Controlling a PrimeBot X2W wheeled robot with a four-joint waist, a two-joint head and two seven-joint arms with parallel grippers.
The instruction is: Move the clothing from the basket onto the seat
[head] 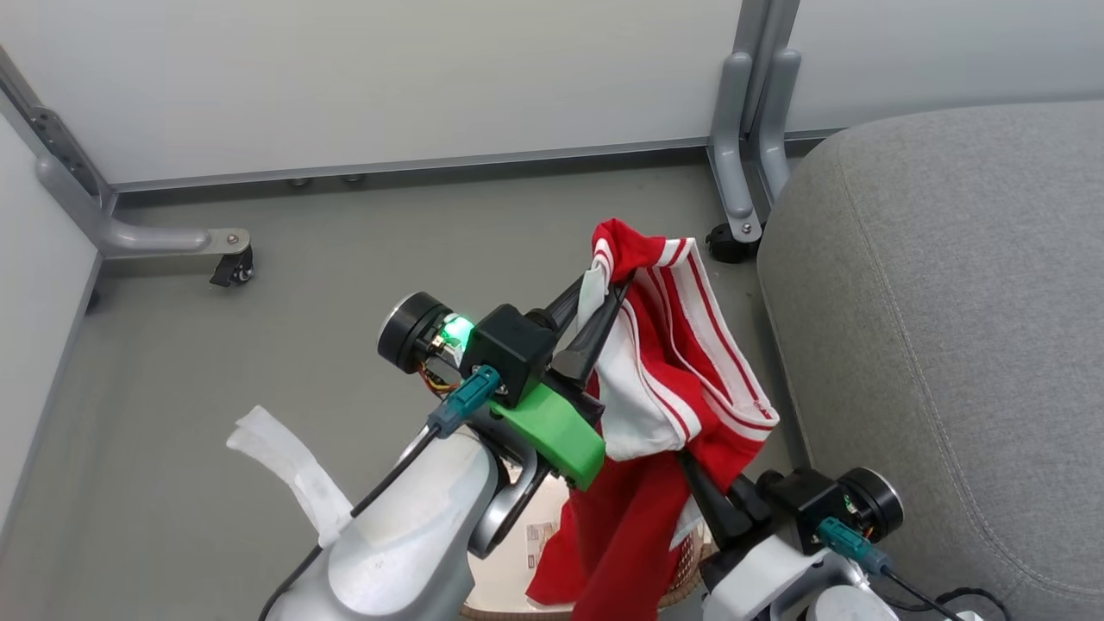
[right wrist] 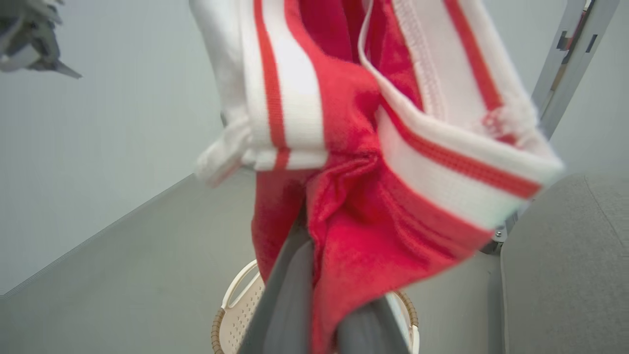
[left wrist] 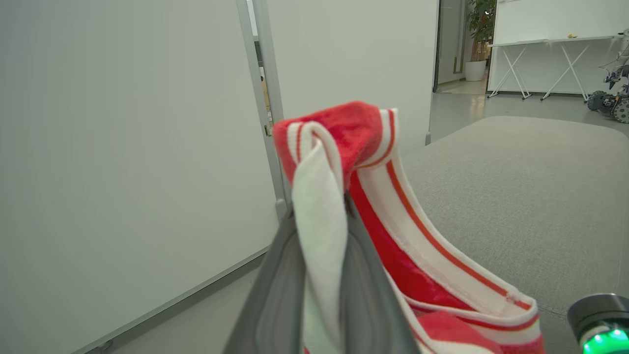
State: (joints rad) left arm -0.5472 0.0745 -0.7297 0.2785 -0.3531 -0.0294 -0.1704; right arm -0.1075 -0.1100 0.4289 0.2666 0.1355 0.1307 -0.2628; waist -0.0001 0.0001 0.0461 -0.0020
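Left gripper (head: 605, 286) clenched on a white fold of the red clothing (head: 690, 345), right gripper (head: 695, 483) grasping its lower red part, clothing hanging above the basket (right wrist: 236, 314), beside the grey seat (head: 949, 302)

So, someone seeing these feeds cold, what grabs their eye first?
The red-and-white clothing stands out first: it hangs in mid-air at the centre of the head view, pinched at its top by the left gripper and lower down by the right gripper. Next comes the big grey seat on the right side, then the basket on the floor directly below the dangling fabric.
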